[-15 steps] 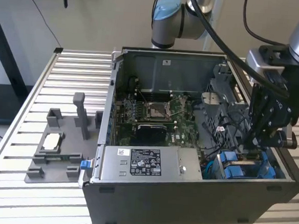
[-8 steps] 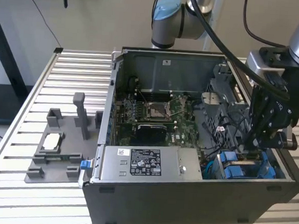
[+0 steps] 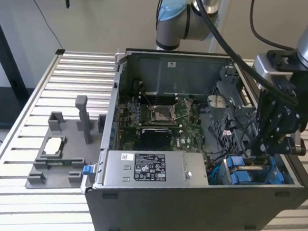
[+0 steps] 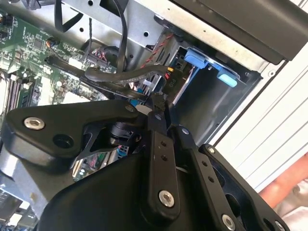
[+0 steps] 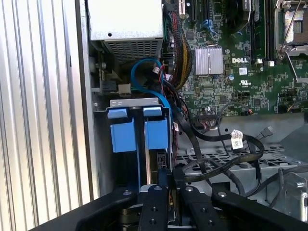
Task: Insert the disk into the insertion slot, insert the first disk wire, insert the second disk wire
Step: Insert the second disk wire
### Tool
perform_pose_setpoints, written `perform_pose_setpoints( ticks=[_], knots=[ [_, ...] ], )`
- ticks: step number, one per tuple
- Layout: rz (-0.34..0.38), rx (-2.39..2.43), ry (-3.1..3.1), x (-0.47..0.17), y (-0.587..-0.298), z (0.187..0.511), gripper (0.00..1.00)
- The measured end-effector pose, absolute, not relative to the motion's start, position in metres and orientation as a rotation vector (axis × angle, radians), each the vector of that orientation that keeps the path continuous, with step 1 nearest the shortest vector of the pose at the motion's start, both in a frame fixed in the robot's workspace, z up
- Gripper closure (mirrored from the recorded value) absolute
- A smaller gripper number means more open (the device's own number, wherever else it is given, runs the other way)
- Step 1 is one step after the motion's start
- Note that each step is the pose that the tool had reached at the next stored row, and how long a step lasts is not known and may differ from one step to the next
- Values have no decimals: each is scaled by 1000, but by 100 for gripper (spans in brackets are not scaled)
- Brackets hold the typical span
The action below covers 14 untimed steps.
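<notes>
Ribbed metal table [image 3: 67, 72] holds our open computer case [image 3: 190, 208]. We see the disk [image 5: 138, 134] in its blue frame sitting down in the insertion slot [image 5: 102, 144], at the case corner on the exterior view's right. Our gripper [image 3: 265, 149] hangs just above it. We think its jaws are pinched on a black wire [image 4: 122, 77], but we cannot tell for sure.
</notes>
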State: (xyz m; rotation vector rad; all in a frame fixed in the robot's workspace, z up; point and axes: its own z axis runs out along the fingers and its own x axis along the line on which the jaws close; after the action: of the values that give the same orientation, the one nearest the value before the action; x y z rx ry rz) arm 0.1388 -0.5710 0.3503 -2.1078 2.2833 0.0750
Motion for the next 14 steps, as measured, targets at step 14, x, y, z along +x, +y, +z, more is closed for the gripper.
perform_pose_setpoints(
  ticks=[14],
  knots=[
    [71, -2107, 2280, 140, -571, 346, 84]
  ],
)
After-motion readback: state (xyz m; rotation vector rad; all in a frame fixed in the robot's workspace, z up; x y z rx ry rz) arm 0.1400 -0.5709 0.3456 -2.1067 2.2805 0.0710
